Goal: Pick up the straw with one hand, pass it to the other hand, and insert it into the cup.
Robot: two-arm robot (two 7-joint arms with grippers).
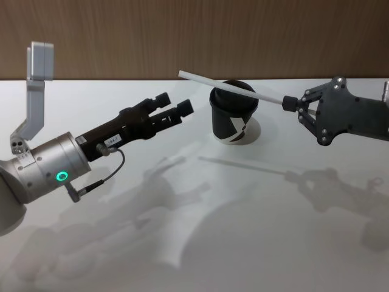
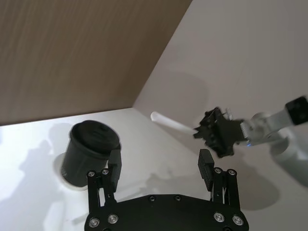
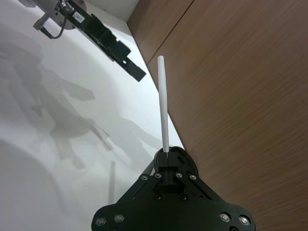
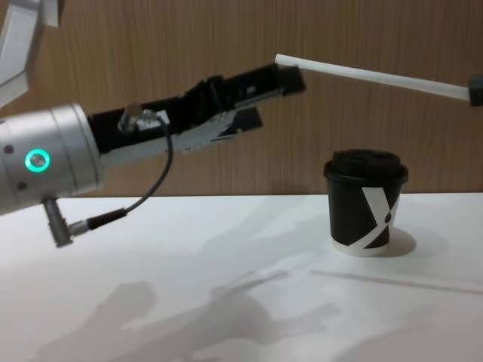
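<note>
Nearest, over the table's [image 1: 182, 255] left side, the left gripper [image 1: 175, 103] hangs in the air, fingers apart, aimed right. Further in, the right gripper [image 1: 289, 101] is clamped on one end of the straw [image 1: 231, 86]. It's a plain white tube, thin, dead straight, matte like paper. It's held almost level, free end a bit higher, near the left fingertips but not touching. It floats above the cup [image 1: 233, 118], which sits near the table's back edge. The gripped end is buried in the fingers, and the chest view cuts the right gripper off at its edge. Can't make out any hole in the lid.
</note>
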